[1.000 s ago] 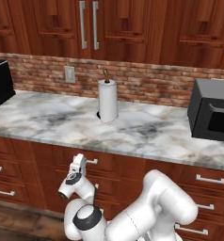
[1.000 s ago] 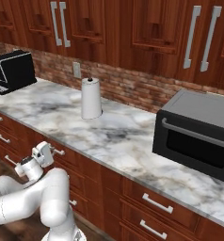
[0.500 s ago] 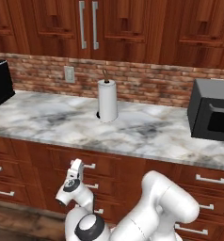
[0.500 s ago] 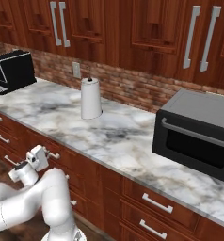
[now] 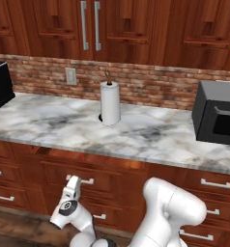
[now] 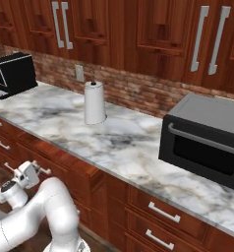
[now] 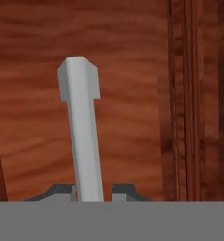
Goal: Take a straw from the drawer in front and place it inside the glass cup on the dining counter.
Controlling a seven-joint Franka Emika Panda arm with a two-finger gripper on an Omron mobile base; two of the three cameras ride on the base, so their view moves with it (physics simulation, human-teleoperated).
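Wide, shallow drawer of reddish-brown wood (image 5: 95, 178), front panel flat and grained, slightly open, with a short silver bar handle (image 7: 82, 127) on it. In the hand view the handle runs as a pale squared bar from 12 o'clock down to 6 o'clock, and its lower end sits right between my two small dark finger tips (image 7: 124, 190). My two-finger gripper (image 5: 73, 182) is at the drawer front in the left base view, with the handle's free end sticking out toward 3 o'clock of it; in the right base view the same gripper (image 6: 30, 172) shows at the drawer face with the bar's tip toward 2 o'clock. Fingers are narrowly spread, one each side of the bar; whether they press on it I cannot tell. Above the drawer lies a marble worktop, white with grey veins (image 5: 150, 135), backed by a red brick wall (image 5: 150, 87) and dark reddish wood upper cabinets with long silver handles (image 5: 107, 24). On the worktop: a white paper-towel roll on an upright holder (image 5: 110, 102) at the middle, a black microwave oven (image 6: 207, 140) off toward 3 o'clock of it, a black coffee machine (image 6: 13, 75) toward 9 o'clock. More narrow drawers of the same wood with silver handles (image 6: 163, 211) run under the worktop.
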